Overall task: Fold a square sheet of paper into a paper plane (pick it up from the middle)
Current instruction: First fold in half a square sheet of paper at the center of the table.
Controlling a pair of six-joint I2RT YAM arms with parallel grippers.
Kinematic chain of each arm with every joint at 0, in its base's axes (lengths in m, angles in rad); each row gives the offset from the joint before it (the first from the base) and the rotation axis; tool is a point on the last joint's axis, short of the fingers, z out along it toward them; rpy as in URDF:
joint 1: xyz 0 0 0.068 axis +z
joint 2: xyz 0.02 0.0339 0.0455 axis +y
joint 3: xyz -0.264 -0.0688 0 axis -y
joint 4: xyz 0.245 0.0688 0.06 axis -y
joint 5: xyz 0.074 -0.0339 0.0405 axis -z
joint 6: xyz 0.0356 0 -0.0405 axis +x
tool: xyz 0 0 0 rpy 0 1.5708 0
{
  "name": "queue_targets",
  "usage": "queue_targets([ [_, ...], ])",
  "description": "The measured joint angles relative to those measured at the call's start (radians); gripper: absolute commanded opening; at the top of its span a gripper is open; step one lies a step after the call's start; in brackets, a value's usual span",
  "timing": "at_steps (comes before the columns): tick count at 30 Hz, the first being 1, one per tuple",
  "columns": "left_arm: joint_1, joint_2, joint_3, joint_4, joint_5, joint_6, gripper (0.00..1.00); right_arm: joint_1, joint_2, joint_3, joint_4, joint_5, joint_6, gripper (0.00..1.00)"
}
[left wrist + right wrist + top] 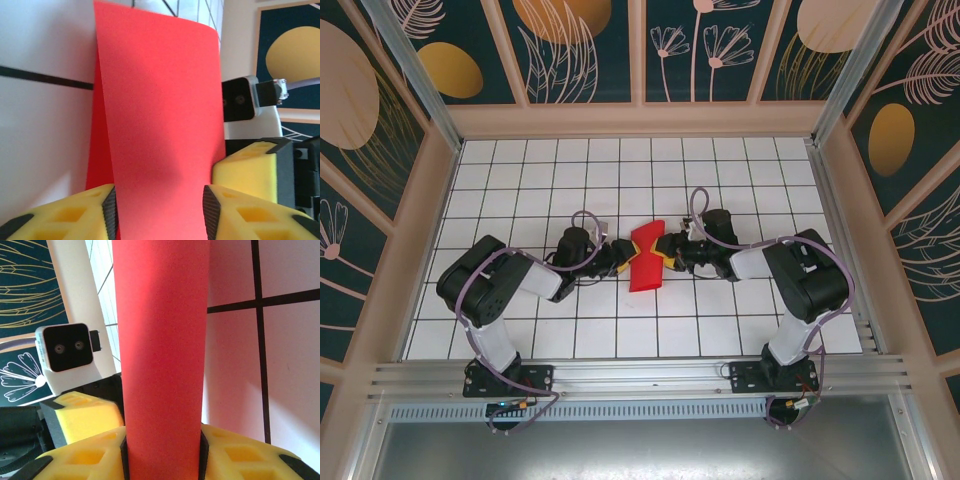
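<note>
The square sheet of paper (645, 262) is bright red and bowed upward at the middle of the white grid table (540, 170), between both grippers. My left gripper (622, 258) comes at it from the left and my right gripper (666, 251) from the right. In the left wrist view the paper (160, 125) rises as a curved band, with the left gripper (160, 212) touching it on both sides. The right wrist view has the paper (162, 340) as a narrower arched strip, squeezed by the right gripper (162, 455). No pointed plane shape is visible.
Pale wooden walls with dark floral panels (580, 50) close in the table on three sides. An aluminium rail (640, 375) runs along the near edge by the arm bases. The opposite arm's yellow finger (247, 167) and wrist camera (65, 347) sit close behind the paper.
</note>
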Motion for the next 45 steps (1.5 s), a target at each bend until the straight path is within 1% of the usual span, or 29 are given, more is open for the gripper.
queue_targets([
  [5,0.0,0.006,0.007,0.027,0.011,-0.006,0.28,-0.011,0.013,0.005,-0.034,-0.011,-0.037,0.39],
  [9,0.0,0.013,0.008,0.031,0.014,-0.004,0.12,-0.018,0.023,0.034,-0.107,-0.011,-0.081,0.42],
  [11,0.0,0.015,0.009,0.031,0.015,0.0,0.09,-0.02,0.023,0.057,-0.155,-0.003,-0.112,0.46],
  [14,0.0,0.017,0.011,0.029,0.013,0.005,0.08,-0.021,0.023,0.093,-0.231,0.021,-0.158,0.53],
  [17,0.0,0.023,0.02,0.027,0.013,0.012,0.07,-0.021,0.023,0.124,-0.313,0.06,-0.209,0.59],
  [22,0.0,0.05,0.047,0.023,0.014,0.023,0.06,-0.022,0.014,0.165,-0.46,0.143,-0.298,0.65],
  [28,0.0,0.082,0.098,-0.015,0.017,0.047,0.06,-0.024,0.002,0.22,-0.587,0.235,-0.387,0.67],
  [31,0.0,0.09,0.128,-0.052,0.017,0.068,0.06,-0.024,0.001,0.232,-0.621,0.257,-0.409,0.66],
  [39,0.0,0.119,0.175,-0.136,0.017,0.115,0.11,-0.024,0.032,0.265,-0.654,0.282,-0.435,0.54],
  [42,0.0,0.126,0.175,-0.156,0.017,0.123,0.18,-0.025,0.041,0.277,-0.672,0.287,-0.438,0.49],
  [45,0.0,0.127,0.176,-0.173,0.016,0.135,0.28,-0.026,0.048,0.285,-0.69,0.297,-0.44,0.45],
])
